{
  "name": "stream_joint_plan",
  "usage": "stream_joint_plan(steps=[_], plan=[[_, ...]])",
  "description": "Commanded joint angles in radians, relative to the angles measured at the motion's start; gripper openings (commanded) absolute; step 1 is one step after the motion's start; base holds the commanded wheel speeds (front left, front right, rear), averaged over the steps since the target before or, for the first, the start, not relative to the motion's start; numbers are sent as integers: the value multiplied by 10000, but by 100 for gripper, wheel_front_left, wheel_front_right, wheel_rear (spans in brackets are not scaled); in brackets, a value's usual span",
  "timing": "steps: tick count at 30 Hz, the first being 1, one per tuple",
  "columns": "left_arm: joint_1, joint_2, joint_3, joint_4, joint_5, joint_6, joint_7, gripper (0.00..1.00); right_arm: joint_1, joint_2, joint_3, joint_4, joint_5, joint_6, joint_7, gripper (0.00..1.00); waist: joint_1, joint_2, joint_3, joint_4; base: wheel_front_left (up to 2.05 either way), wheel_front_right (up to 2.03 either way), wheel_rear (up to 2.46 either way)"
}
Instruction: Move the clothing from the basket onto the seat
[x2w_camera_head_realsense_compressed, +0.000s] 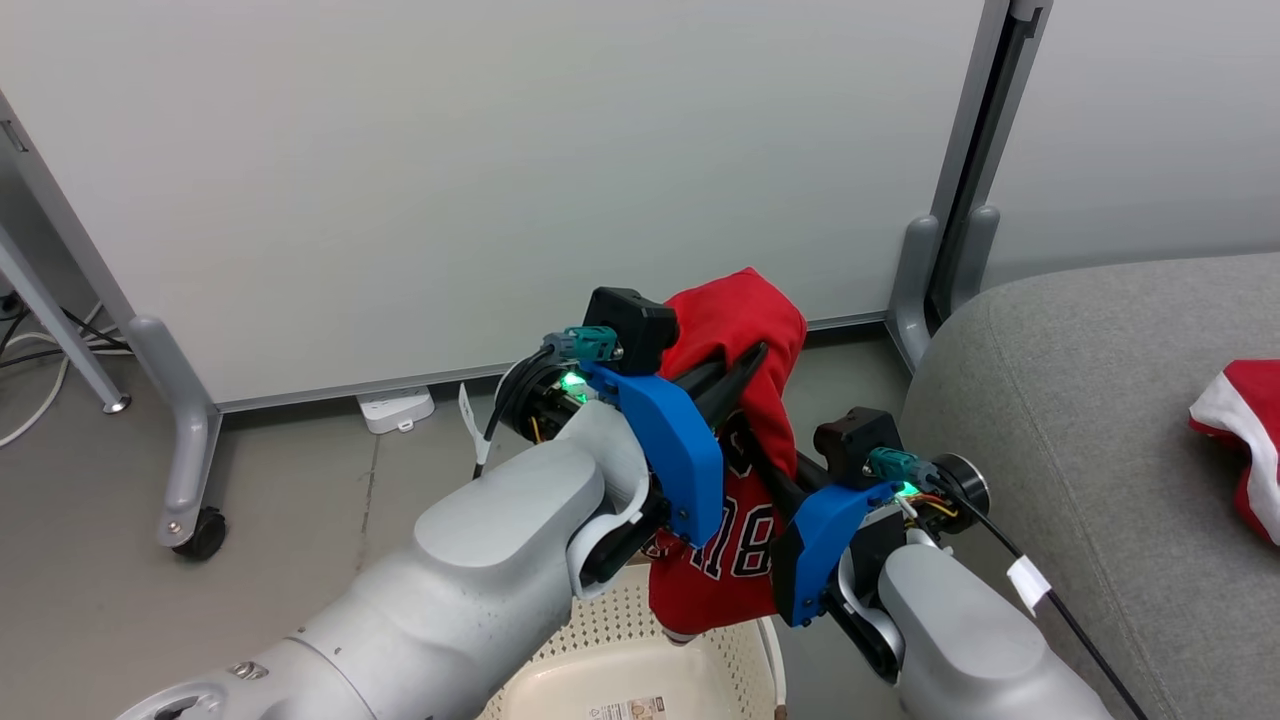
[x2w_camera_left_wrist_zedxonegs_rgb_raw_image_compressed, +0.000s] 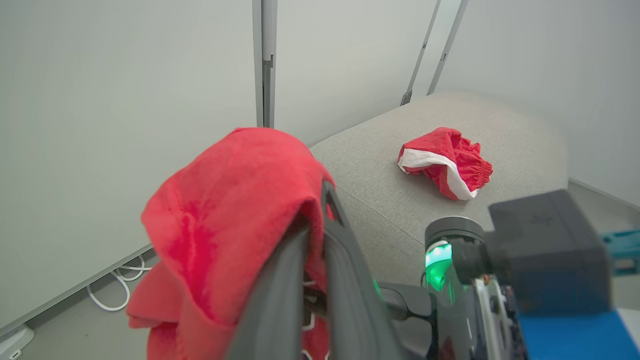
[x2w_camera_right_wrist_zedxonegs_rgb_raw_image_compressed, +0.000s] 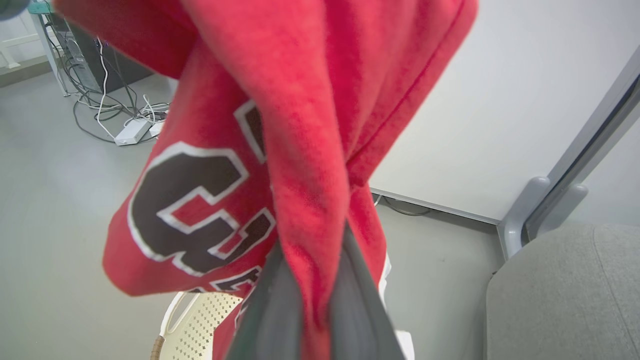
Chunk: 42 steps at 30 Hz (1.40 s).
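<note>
About half done, by my judgement: the white-panelled jersey already lies on the seat, far right. The numbered jersey hangs above the basket, with the left gripper and the right gripper both clamped on its cloth. It has yet to go rightward onto the seat.

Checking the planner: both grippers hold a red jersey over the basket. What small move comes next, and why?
Probably let go of the numbered jersey with the left gripper, keeping the right gripper shut. It hangs above the basket, pinched by the left gripper and right gripper; the seat lies to the right, with room beside the other jersey.
</note>
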Motion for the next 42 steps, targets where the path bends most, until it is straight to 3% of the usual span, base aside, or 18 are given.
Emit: stream_joint_plan(steps=[1,25,26,27,28,29,37,42], plan=[[-118,12,-21,13,57,-34,-67,0,-147,3,40,48,82,-3,-50,0,-1,0,-12,-24,0,0,0],[-151,15,-28,212,-12,-29,-241,0,-365,3,605,456,723,-3,-451,0,-1,0,-49,-257,0,0,0],[-136,15,-28,224,-9,-10,-274,5,-370,3,608,469,739,-3,-460,0,-1,0,-41,-265,0,0,0],[-103,15,-27,231,25,8,-300,44,-375,3,612,477,738,-3,-476,0,-1,0,-35,-274,0,0,0],[-56,15,-26,234,102,-9,-380,88,-371,3,620,487,751,-3,-503,0,-1,0,-27,-285,0,0,0],[14,15,-24,254,171,-39,-477,100,-367,3,619,501,763,-3,-513,0,-1,0,-19,-294,0,0,0],[909,18,102,313,830,-116,-1424,100,-471,3,173,732,751,-3,-761,0,-1,0,48,-199,0,0,0],[2176,517,1610,-808,2440,62,-1457,100,-504,4,-184,836,648,-3,-903,0,-1,0,103,-111,0,0,0]])
